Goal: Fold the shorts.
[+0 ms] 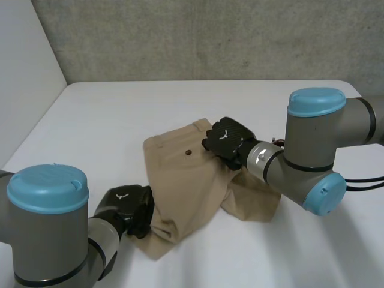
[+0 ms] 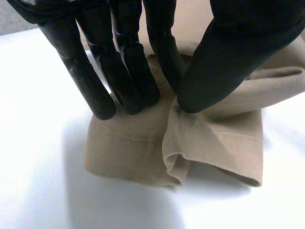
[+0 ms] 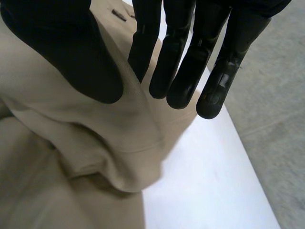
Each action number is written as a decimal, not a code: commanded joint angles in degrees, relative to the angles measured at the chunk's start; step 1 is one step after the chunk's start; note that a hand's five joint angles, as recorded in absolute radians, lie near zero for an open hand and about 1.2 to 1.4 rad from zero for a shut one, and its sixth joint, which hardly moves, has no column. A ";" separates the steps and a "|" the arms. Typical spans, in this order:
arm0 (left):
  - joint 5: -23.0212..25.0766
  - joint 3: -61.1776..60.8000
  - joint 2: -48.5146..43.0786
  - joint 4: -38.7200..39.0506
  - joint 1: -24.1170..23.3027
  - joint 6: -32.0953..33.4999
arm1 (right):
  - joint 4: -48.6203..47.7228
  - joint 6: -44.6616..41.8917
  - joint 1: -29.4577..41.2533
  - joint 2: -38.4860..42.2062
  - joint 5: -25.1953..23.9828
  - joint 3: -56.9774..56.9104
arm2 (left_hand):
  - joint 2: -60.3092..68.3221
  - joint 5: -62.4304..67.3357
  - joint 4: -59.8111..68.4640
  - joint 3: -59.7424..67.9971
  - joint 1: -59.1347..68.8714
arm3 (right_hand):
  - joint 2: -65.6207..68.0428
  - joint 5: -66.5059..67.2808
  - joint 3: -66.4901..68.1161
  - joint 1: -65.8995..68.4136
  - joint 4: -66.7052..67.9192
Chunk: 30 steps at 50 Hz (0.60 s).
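Tan shorts (image 1: 186, 186) lie crumpled in the middle of the white table (image 1: 114, 114), waistband toward the far side, a dark button (image 1: 188, 153) facing up. My left hand (image 1: 129, 207) is at the near leg's hem. In the left wrist view its thumb (image 2: 224, 62) and fingers (image 2: 124, 71) pinch a raised fold of the shorts (image 2: 214, 143) just above the hem. My right hand (image 1: 228, 138) is at the waistband's right end. In the right wrist view the shorts (image 3: 95, 143) rise between its thumb (image 3: 71, 52) and straight fingers (image 3: 176, 57), which pinch them.
The table's far edge meets a grey concrete wall (image 1: 198, 36). My right arm (image 1: 312, 156) reaches in low over the table from the right, above the other leg of the shorts (image 1: 255, 201).
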 commanded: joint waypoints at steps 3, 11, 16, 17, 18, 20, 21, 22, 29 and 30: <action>-0.14 0.81 1.64 2.57 1.95 0.01 | 1.39 -0.59 -1.04 -11.61 5.29 10.20 | 11.62 14.71 11.48 11.96 14.49 | 12.90 14.81 13.16 25.06 12.82; 0.04 1.08 3.49 4.07 4.77 0.27 | 26.50 -1.21 -1.04 -21.38 9.44 21.90 | 11.62 14.71 11.48 11.96 14.49 | 12.90 14.81 13.16 25.06 12.82; 0.04 0.90 3.49 4.16 4.77 0.27 | 33.05 -2.97 -0.77 -21.91 4.78 19.99 | 11.62 14.71 11.48 11.96 14.49 | 2.79 4.69 3.05 14.94 2.70; 0.04 0.90 3.49 4.24 4.68 0.27 | 31.56 -2.27 -0.77 -21.91 4.34 18.32 | 11.62 14.71 11.48 11.96 14.49 | -6.12 -4.22 -5.86 6.04 -6.21; 0.04 0.81 3.49 4.25 4.59 0.27 | 29.80 -0.96 -0.86 -21.91 4.07 16.82 | 11.62 14.71 11.48 11.96 14.49 | -13.37 -11.47 -13.11 -1.21 -13.46; 0.04 0.73 3.49 4.16 4.50 0.27 | 24.00 4.75 -1.21 -22.00 4.77 12.60 | 11.62 14.71 11.48 11.96 14.49 | -22.85 -20.95 -22.59 -10.69 -22.93; 0.04 0.64 3.49 4.16 4.42 0.27 | 22.24 6.68 -1.21 -22.35 5.21 11.28 | 11.62 14.71 11.48 11.96 14.49 | -24.20 -22.30 -23.94 -12.04 -24.28; 0.04 0.64 3.49 4.16 4.42 0.27 | 20.57 8.62 -1.21 -22.61 5.65 9.97 | 11.62 14.71 11.48 11.96 14.49 | -25.38 -23.47 -25.12 -13.22 -25.46; 0.04 0.29 3.84 4.16 4.50 0.27 | 10.72 16.55 -1.30 -25.16 10.48 5.56 | 11.62 14.71 11.48 11.96 14.49 | -27.24 -25.34 -26.98 -15.08 -27.32; 0.04 0.29 3.92 4.16 4.42 0.27 | 10.02 16.55 -1.30 -25.08 11.01 5.30 | 11.62 14.71 11.48 11.96 14.49 | -27.24 -25.34 -26.98 -15.08 -27.32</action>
